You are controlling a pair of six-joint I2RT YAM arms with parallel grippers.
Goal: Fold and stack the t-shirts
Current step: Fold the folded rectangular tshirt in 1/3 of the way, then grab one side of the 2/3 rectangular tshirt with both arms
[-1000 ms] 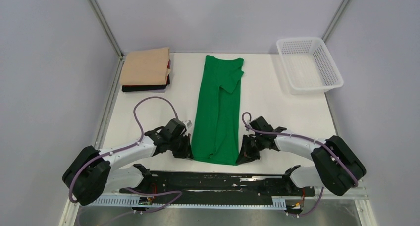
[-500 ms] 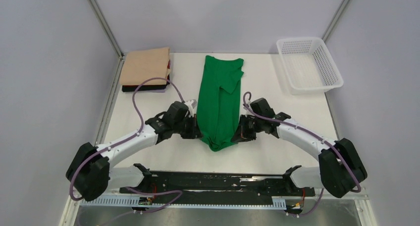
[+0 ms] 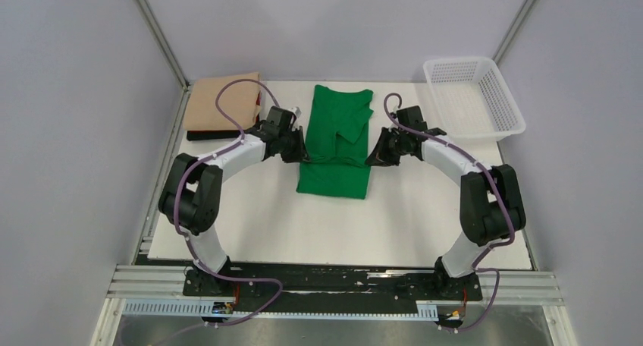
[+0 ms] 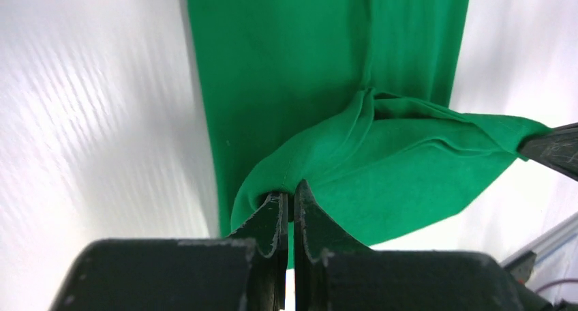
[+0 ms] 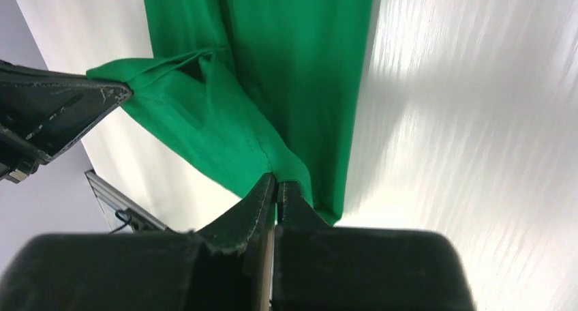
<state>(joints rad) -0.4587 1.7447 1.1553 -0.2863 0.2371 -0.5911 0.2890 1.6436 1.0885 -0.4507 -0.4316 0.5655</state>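
The bright green t-shirt [image 3: 336, 145] lies as a narrow strip at the table's middle back, its near end lifted and doubled over toward the far end. My left gripper [image 3: 302, 155] is shut on the shirt's left hem corner [image 4: 272, 181]. My right gripper [image 3: 371, 158] is shut on its right hem corner [image 5: 290, 164]. Both hold the hem just above the lower layer. A folded tan t-shirt [image 3: 222, 102] lies on a folded black one [image 3: 220, 135] at the back left.
A white mesh basket [image 3: 472, 97] stands at the back right corner. Grey walls close in both sides. The left arm's cable loops over the tan stack. The white table top [image 3: 425, 209] stretches toward me in front of the shirt.
Both grippers have carried the shirt's near hem away from me, from the front edge to the table's middle back, folding the lower half over the upper half.
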